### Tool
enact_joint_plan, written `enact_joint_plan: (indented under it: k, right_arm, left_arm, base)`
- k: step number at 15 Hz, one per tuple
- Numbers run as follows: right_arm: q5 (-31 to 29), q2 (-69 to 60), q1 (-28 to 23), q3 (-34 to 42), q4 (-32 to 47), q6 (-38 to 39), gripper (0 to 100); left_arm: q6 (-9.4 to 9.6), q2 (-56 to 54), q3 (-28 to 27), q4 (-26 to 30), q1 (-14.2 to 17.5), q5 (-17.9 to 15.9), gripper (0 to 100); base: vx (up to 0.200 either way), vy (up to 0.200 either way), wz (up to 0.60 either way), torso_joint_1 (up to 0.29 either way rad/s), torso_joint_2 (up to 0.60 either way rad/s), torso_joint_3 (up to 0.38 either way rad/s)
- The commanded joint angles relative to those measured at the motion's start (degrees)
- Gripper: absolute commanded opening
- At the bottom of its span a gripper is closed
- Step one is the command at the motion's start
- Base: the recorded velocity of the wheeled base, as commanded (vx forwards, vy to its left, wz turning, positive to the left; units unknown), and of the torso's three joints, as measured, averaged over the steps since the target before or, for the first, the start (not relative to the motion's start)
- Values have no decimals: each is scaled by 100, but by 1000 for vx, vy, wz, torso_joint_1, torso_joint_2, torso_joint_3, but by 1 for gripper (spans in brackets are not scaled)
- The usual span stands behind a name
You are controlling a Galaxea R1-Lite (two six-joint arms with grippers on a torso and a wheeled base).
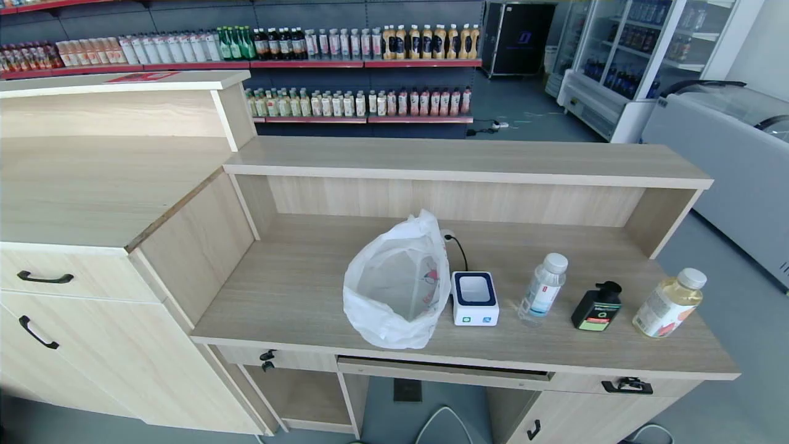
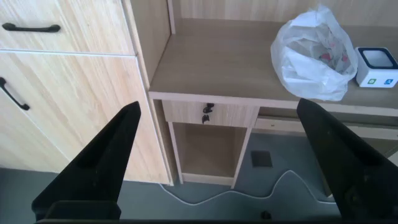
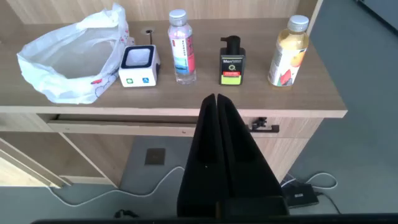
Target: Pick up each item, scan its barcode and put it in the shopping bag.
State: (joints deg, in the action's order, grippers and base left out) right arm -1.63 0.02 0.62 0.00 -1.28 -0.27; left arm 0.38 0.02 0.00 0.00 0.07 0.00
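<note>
Wooden counter (image 1: 296, 290) holds the open shopping bag (image 1: 394, 283), barcode scanner (image 1: 474, 298) just beside it, then water bottle (image 1: 542, 290), black pump bottle (image 1: 596, 307) and yellow drink bottle (image 1: 669, 303). Left gripper (image 2: 219, 106) gapes wide, empty; right gripper (image 3: 216, 99) is pressed closed, empty. Both are well apart from the items.

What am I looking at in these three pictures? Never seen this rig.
A two-armed wheeled robot at a shop checkout. The wide picture comes from a camera on its head, looking down at the counter. The other two come from cameras on its wrists; the dark shapes there are its own grippers. The left gripper is open, the right gripper is shut; neither holds anything. On the counter, from the robot's left: an open white shopping bag, a small white scanner, a clear bottle, a black pump bottle and a bottle of yellow drink, all three upright.
</note>
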Motion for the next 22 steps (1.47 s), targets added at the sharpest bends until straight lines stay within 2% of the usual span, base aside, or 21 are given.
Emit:
enact_joint_plan:
  k: [1, 3, 4, 5, 6, 7, 8, 12, 13, 15, 19, 22]
  right_arm:
    - [5, 252, 52, -483, 31, -8, 0]
    - [40, 2775, 158, -2804, 242, 141, 0]
    - [58, 3777, 228, -3542, 75, 334, 0]
    - [67, 4260, 193, -3885, -109, 378, 0]
    - [75, 5306, -150, -4535, -628, 317, 0]
    - [102, 5913, -458, -4667, -900, 36, 0]
    - [374, 6308, -590, -4447, -1296, -140, 0]
    - [919, 7301, -757, -3103, -3106, -492, 0]
    - [1104, 7626, -765, -2821, -3476, -448, 100]
    - [1209, 8400, -880, -2593, -4003, -483, 100]
    - [1948, 9622, -1073, -2593, -4565, -773, 100]
    - [1939, 10175, -1152, -2531, -5066, -1168, 100]
  left_arm:
    - [-3, -2, 0, 0, 1, 0, 100]
    - [-3, -2, 0, 0, 1, 0, 100]
    - [-3, -2, 0, 0, 1, 0, 100]
    - [-3, -2, 0, 0, 1, 0, 100]
    - [-3, -2, 0, 0, 1, 0, 100]
    - [-3, -2, 0, 0, 1, 0, 100]
    - [-3, -2, 0, 0, 1, 0, 100]
    - [-3, -2, 0, 0, 1, 0, 100]
    - [-3, -2, 0, 0, 1, 0, 100]
    - [-3, -2, 0, 0, 1, 0, 100]
    - [-3, -2, 0, 0, 1, 0, 100]
    - [-3, -2, 0, 0, 1, 0, 100]
  base:
    - [0, 0, 0, 0, 0, 0]
    - [0, 0, 0, 0, 0, 0]
    - [0, 0, 0, 0, 0, 0]
    - [0, 0, 0, 0, 0, 0]
    - [0, 0, 0, 0, 0, 0]
    - [0, 0, 0, 0, 0, 0]
    - [0, 0, 0, 0, 0, 0]
    - [0, 0, 0, 0, 0, 0]
    - [0, 0, 0, 0, 0, 0]
    - [0, 0, 0, 0, 0, 0]
    - [0, 0, 0, 0, 0, 0]
    - [0, 0, 0, 0, 0, 0]
